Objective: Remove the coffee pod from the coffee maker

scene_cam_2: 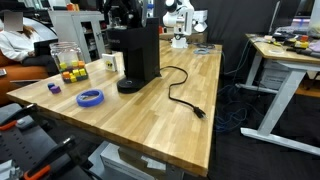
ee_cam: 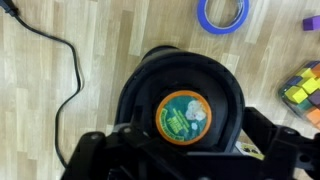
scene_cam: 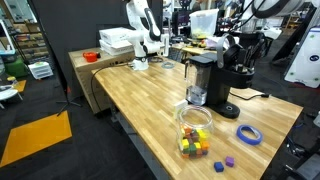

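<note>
Coffee pod: wrist view only

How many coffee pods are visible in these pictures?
1. The coffee pod sits in the open top of the coffee maker, seen in the wrist view; others could be hidden.

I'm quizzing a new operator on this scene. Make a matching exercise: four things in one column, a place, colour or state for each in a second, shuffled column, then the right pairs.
Things
1. coffee pod
2. tape roll
3. power cord
4. jar

Descriptions
A. blue, lying flat on the wooden table
B. clear, holding coloured blocks
C. green-topped, seated in the open top of the coffee maker
D. black, trailing in curves across the table

Pairs: 1-C, 2-A, 3-D, 4-B
</note>
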